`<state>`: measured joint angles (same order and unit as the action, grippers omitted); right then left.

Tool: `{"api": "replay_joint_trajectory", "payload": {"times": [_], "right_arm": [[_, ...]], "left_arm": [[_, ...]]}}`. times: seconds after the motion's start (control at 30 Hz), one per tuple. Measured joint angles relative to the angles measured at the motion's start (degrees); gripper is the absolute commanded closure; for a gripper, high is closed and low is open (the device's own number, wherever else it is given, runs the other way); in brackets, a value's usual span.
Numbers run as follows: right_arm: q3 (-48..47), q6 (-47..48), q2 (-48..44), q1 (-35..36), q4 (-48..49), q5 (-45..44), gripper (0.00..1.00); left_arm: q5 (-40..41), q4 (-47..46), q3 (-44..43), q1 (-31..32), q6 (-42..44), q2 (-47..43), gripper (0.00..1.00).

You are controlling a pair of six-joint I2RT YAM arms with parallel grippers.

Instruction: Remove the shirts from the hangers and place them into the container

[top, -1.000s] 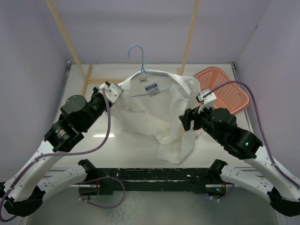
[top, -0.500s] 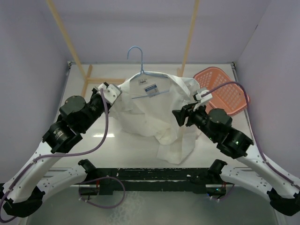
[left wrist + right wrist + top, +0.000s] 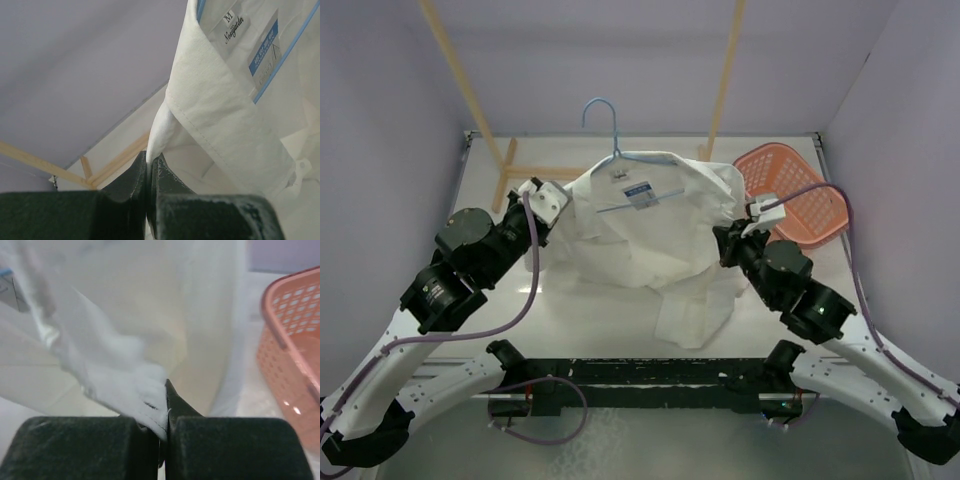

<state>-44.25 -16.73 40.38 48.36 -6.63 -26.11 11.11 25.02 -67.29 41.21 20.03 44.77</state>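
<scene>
A white collared shirt (image 3: 640, 235) hangs on a light-blue wire hanger (image 3: 605, 125), lifted over the table's middle, its tail trailing on the table. My left gripper (image 3: 563, 197) is shut on the shirt's left shoulder edge (image 3: 155, 135); the neck label (image 3: 263, 57) shows close by. My right gripper (image 3: 725, 240) is shut on a bunched fold of the shirt's right side (image 3: 142, 390). The orange-pink basket (image 3: 802, 200) stands at the back right, beside the right gripper, and fills the right edge of the right wrist view as the basket (image 3: 292, 340).
Two tan wooden rack poles (image 3: 460, 80) (image 3: 728, 65) rise at the back, with a wooden foot bar (image 3: 525, 172) on the table behind the left gripper. Purple walls close in the table on three sides.
My right gripper moved forward into the shirt's right side and shut on the cloth. The left arm shifted left with the shoulder, and the hanger and shirt swung slightly left.
</scene>
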Motion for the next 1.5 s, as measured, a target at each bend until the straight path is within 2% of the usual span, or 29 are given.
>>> {"api": "replay_joint_trajectory", "payload": {"times": [0.1,0.2,0.4,0.67,0.87,0.9,0.97,1.07,1.13,1.5], "right_arm": [[-5.0,1.1,-3.0,0.0,-5.5,-5.4,1.0],[-14.4,3.3,-4.3,0.0,-10.2,-11.2,1.0],[-33.9,8.9,-0.7,0.3,-15.3,-19.6,1.0],[-39.5,17.7,8.8,0.4,-15.4,-24.3,1.0],[-39.7,16.7,11.3,0.3,-18.0,-22.3,1.0],[-39.7,15.9,11.3,0.3,-18.7,-21.8,0.85],[-39.9,14.2,11.5,0.3,-20.8,-20.6,0.47],[-40.8,11.4,12.1,0.3,-25.1,-18.6,0.27],[-40.8,10.0,11.7,0.2,-27.9,-16.6,0.23],[-43.7,4.3,0.6,0.2,-42.9,3.7,0.3]], "left_arm": [[0.1,0.7,0.0,0.0,0.0,-0.2,1.0],[0.2,1.3,0.4,0.0,-0.4,-0.9,1.0],[-2.8,3.3,1.2,0.6,-1.3,-3.3,1.0],[-3.8,7.3,4.0,0.4,-2.1,-9.3,1.0],[-5.6,8.6,4.5,0.3,-2.0,-13.2,1.0],[-6.1,8.7,4.5,0.2,-1.9,-13.1,1.0],[-6.8,8.5,5.3,0.1,-1.6,-13.2,1.0],[-6.9,8.5,6.5,0.0,-0.7,-13.2,1.0],[-6.7,8.3,7.0,0.1,0.4,-12.9,1.0],[-4.7,-0.9,7.2,0.1,4.8,-6.5,1.0]]}}
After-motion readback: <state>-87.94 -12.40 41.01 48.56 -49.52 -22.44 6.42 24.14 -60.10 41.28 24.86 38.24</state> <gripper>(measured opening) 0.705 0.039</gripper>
